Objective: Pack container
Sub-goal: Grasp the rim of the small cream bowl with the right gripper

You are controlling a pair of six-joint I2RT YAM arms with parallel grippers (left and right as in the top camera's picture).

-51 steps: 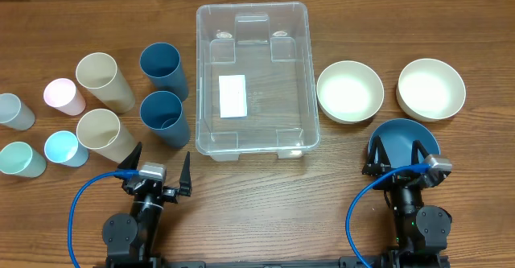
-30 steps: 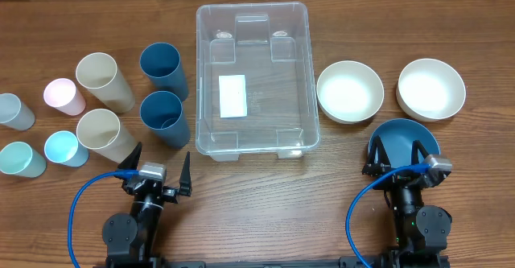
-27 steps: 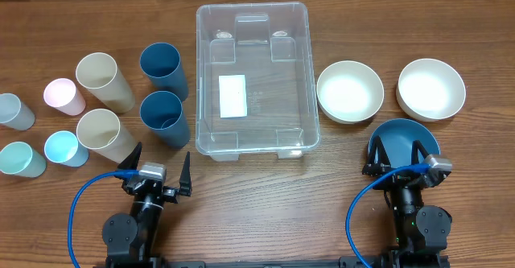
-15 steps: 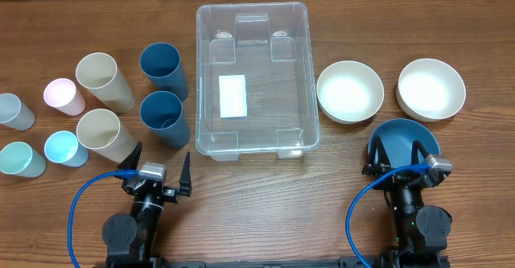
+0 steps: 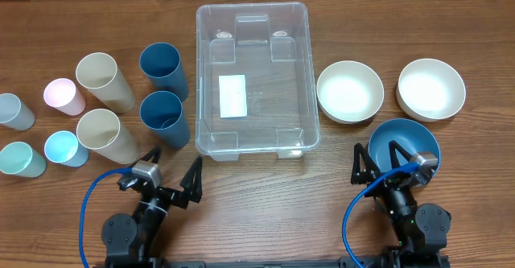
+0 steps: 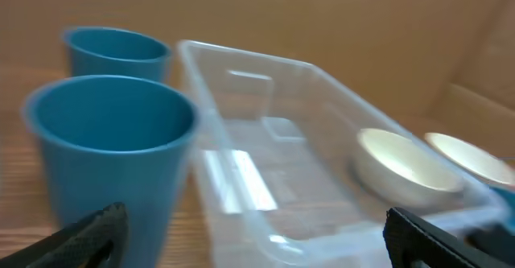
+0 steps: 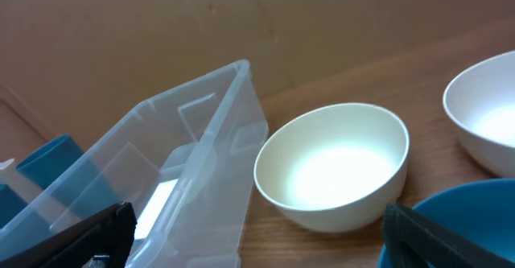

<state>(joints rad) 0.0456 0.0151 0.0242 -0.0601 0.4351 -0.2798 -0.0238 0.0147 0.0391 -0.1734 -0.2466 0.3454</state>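
The clear rectangular container stands empty at the table's middle back, a white label on its bottom; it also shows in the left wrist view and the right wrist view. My left gripper is open and empty, in front of the container's near left corner, beside two dark blue cups. My right gripper is open and empty at the near right, over the near edge of a blue bowl.
Two cream bowls sit right of the container. Left of it stand two tan cups and several small pastel cups near the left edge.
Both arms have turned: the left gripper has swung right toward the container's corner, the right gripper has swung left. Cups, bowls and container have not moved.
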